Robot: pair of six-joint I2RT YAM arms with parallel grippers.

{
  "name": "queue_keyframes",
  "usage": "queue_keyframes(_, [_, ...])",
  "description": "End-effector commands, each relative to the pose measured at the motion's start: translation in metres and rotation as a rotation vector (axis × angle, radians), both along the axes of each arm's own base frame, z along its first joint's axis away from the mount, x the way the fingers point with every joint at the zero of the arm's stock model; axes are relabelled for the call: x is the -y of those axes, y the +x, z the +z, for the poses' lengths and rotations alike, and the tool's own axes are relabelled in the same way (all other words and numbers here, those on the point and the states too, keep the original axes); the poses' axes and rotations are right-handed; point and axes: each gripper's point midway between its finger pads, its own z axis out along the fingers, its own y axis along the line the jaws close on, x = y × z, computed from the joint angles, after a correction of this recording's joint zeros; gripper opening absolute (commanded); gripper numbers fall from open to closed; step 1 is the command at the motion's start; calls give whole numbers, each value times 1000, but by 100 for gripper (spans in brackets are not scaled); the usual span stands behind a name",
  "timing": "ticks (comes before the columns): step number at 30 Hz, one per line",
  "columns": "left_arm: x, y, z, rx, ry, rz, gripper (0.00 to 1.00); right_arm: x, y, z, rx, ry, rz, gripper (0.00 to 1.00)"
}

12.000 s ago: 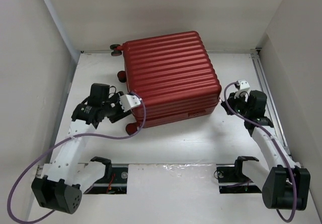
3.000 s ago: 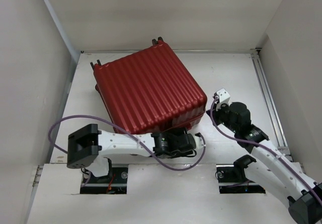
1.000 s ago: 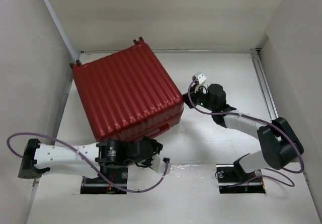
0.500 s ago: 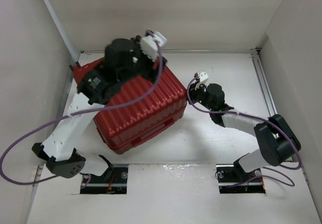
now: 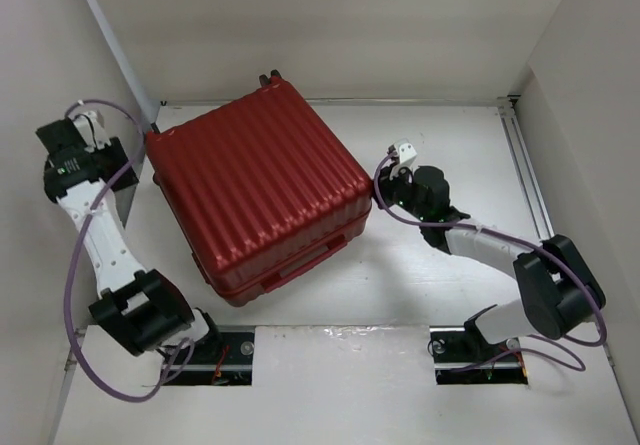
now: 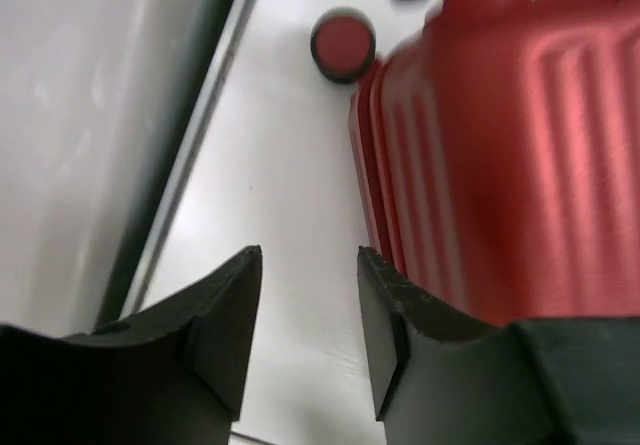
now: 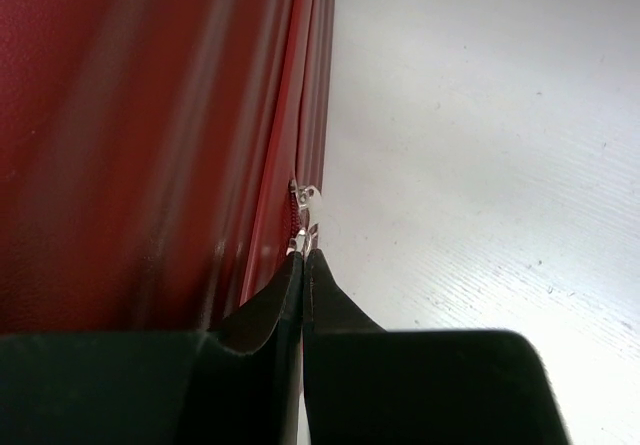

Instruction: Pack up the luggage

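The luggage (image 5: 260,190), a dark-red ribbed hard-shell suitcase, lies flat and closed on the white table (image 5: 450,135). It sits a little left of centre and is turned so that one corner points toward 12 o'clock. A recessed handle shows on the side facing 6 o'clock.

The left arm reaches up along the side wall (image 6: 80,115), at about 9 o'clock from the case. The left gripper (image 6: 308,255) hangs over bare table just beside the shell, its claw partly spread with nothing between the fingers. A small dark-red wheel (image 6: 343,42) stands at 12 o'clock from the fingertips in the left wrist view.

The right gripper (image 7: 303,255) is at the case's 3 o'clock edge, against the zipper seam. Its claw is pressed narrow, the tips meeting. They appear to pinch the small metal zipper pull (image 7: 306,205), though the pull is tiny and partly hidden.
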Motion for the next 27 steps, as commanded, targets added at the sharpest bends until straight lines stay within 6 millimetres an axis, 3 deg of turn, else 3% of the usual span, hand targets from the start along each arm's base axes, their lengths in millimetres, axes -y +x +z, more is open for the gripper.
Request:
queue_keyframes(1, [14,-22,0,51,89,-10,37,25,17,40,137,8,-118,0])
queue_keyframes(3, [8,-25,-33,-5,96,6,31,24,16,40,142,2,-107,0])
queue_keyframes(4, [11,-30,-72,-84,57,-5,31,28,18,40,142,1,-116,0])
queue_keyframes(6, [11,-19,-99,-122,46,-13,29,26,19,44,161,-9,-105,0])
queue_keyframes(7, [10,-12,-122,-186,35,-21,29,23,17,47,168,-1,-82,0])
queue_keyframes(11, [46,41,-154,-264,37,-173,29,17,11,52,209,1,-32,0])
queue_keyframes(12, [72,57,-158,-278,61,-264,29,16,8,54,220,9,-19,0])
queue_keyframes(13, [84,65,-162,-297,80,-329,29,14,5,57,244,23,-5,0])
queue_keyframes(14, [95,86,-152,-268,106,-377,29,12,-4,52,250,19,34,0])
queue_keyframes(15, [125,97,-165,-300,115,-467,29,11,-8,50,254,23,50,0])
queue_keyframes(17, [156,112,-167,-322,157,-596,29,6,-21,55,278,40,94,0])
queue_keyframes(18, [172,134,-165,-312,180,-650,29,4,-29,49,266,37,113,0])
queue_keyframes(19, [205,133,-166,-341,183,-749,29,4,-35,53,280,45,126,0])
queue_keyframes(21, [236,144,-165,-352,212,-862,29,-6,-54,51,283,46,199,0])
queue_keyframes(22, [266,161,-161,-330,227,-915,30,-5,-57,50,280,44,199,0])
queue_keyframes(26, [289,183,-151,-342,235,-900,30,6,-83,55,260,62,204,0])
queue_keyframes(27, [291,188,-148,-326,223,-880,29,11,-87,42,212,38,190,0])
